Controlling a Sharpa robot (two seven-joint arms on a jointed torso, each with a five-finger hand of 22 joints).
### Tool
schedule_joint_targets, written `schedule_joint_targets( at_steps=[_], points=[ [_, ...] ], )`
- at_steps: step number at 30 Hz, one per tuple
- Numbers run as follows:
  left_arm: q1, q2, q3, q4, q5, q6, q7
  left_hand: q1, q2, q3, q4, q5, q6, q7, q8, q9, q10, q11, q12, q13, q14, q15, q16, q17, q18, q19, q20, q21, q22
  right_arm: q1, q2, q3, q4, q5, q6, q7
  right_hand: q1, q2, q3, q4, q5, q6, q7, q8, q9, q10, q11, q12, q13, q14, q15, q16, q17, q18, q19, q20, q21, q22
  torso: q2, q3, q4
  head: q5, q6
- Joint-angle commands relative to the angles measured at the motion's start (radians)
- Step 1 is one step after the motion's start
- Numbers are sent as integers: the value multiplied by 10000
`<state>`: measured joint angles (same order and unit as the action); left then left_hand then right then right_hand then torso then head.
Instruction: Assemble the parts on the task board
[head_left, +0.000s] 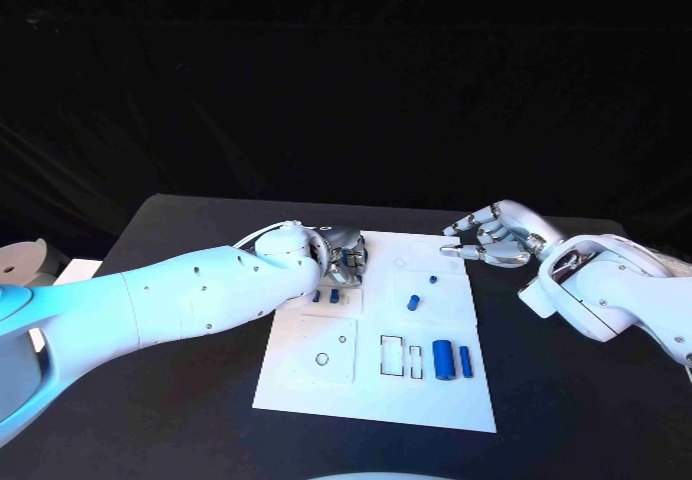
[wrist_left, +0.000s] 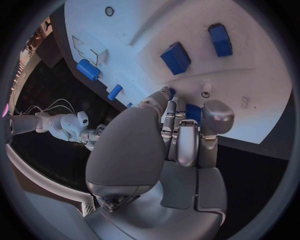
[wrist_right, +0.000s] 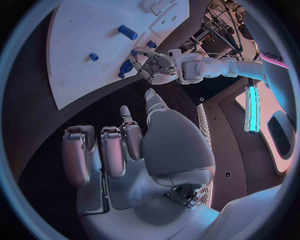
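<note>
The white task board (head_left: 368, 385) lies in the middle of the table. My left hand (head_left: 340, 262) reaches down at the board's far left corner, its fingers (wrist_left: 187, 135) curled round a small blue part (wrist_left: 193, 112) that sits between thumb and fingers. Two blue blocks (head_left: 326, 296) lie just in front of that hand. A short blue cylinder (head_left: 414, 301) stands mid-board, and two longer blue cylinders (head_left: 453, 360) lie near the right edge. My right hand (head_left: 490, 243) hovers off the board's far right corner, fingers apart and holding nothing.
Outlined recesses (head_left: 400, 356) and a small ring mark (head_left: 323, 357) show on the board's near half. Black table (head_left: 173, 400) surrounds the board on all sides.
</note>
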<state>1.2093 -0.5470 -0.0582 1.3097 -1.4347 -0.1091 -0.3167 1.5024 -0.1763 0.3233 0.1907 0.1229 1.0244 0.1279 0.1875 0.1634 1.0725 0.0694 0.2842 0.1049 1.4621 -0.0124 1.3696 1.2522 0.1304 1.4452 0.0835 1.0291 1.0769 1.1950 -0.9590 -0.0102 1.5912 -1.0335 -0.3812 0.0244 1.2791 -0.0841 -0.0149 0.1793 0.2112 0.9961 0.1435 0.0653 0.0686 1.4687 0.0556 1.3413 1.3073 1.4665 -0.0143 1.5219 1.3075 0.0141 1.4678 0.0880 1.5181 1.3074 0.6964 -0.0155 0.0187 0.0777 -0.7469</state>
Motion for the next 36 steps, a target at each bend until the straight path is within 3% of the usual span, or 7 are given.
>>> schedule_joint_targets(
  at_steps=[1, 14, 20, 26, 32, 36],
  points=[
    [-43, 69, -3, -38, -100, 252, -35, 71, 42, 109, -21, 8, 107, 2, -67, -22, 133, 6, -55, -54, 427, -24, 63, -7, -196, 69, -12, 98, 60, -6, 5, 1, 19, -106, 48, -1, -14, 112, -65, 0, 45, 46, -28, 44, 12, 116, -14, -26, 1422, 827, -46, -57, 1693, 120, 429, -6, -64, 1529, 1, 3, 3, -8, -11],
    [-92, 151, -2, -116, -100, 605, 77, 49, 20, 432, -142, -6, 363, -46, -189, -84, 544, -57, -232, -207, 419, -79, 49, -131, -268, 121, -45, 508, 474, -6, 19, 1, 15, -106, 81, -3, -14, 112, -65, 0, 45, 46, -28, 44, 12, 116, -14, -26, 1422, 827, -46, -57, 1693, 120, 429, -6, -64, 1529, -12, 12, 12, 32, -33],
    [-96, 179, -3, -154, -119, 764, 75, 162, 157, 754, -327, -13, 648, -63, -196, -87, 863, -107, -334, -264, 424, -123, 87, -132, -291, 120, -75, 674, 657, -6, 35, 1, 9, -106, 86, 3, -17, 116, -80, 8, 62, 50, -29, 45, 12, 123, -14, -9, 1430, 826, -47, -59, 1690, 121, 428, -7, -66, 1525, -9, 7, 3, 29, -29],
    [-106, 163, -3, -166, -171, 324, 173, 428, 310, 1359, -770, -24, 1001, -21, -200, -81, 1293, -137, -497, -281, 453, -154, 169, -85, -349, 169, -120, 1009, 988, -6, 40, 1, 6, -106, 81, 8, -17, 116, -80, 8, 62, 50, -29, 45, 12, 123, -14, -9, 1430, 826, -47, -59, 1690, 121, 428, -7, -66, 1525, -9, 11, 0, 39, -20],
    [-112, 86, 16, -128, -148, -153, 334, 49, 83, 2125, -1183, -33, 1114, 50, -492, -175, 1526, -82, -1067, -338, 447, -92, 169, -211, -379, 141, -82, 1192, 1210, -6, 46, 1, 3, -106, 80, 16, -17, 116, -80, 8, 62, 50, -29, 45, 12, 123, -14, -9, 1430, 826, -47, -59, 1690, 121, 428, -7, -66, 1525, -9, 8, -4, 20, 7],
    [-113, -16, 55, -25, -18, -401, 460, -49, 40, 2216, -1245, -30, 1123, 59, -550, -192, 1547, -67, -1172, -343, 440, -82, 163, -246, -382, 138, -74, 1229, 1256, -7, 51, 1, -2, -106, 80, 21, -17, 116, -80, 8, 62, 50, -29, 45, 12, 123, -14, -9, 1430, 826, -47, -59, 1690, 121, 428, -7, -66, 1525, -11, 12, -2, 9, 20]
  ],
)
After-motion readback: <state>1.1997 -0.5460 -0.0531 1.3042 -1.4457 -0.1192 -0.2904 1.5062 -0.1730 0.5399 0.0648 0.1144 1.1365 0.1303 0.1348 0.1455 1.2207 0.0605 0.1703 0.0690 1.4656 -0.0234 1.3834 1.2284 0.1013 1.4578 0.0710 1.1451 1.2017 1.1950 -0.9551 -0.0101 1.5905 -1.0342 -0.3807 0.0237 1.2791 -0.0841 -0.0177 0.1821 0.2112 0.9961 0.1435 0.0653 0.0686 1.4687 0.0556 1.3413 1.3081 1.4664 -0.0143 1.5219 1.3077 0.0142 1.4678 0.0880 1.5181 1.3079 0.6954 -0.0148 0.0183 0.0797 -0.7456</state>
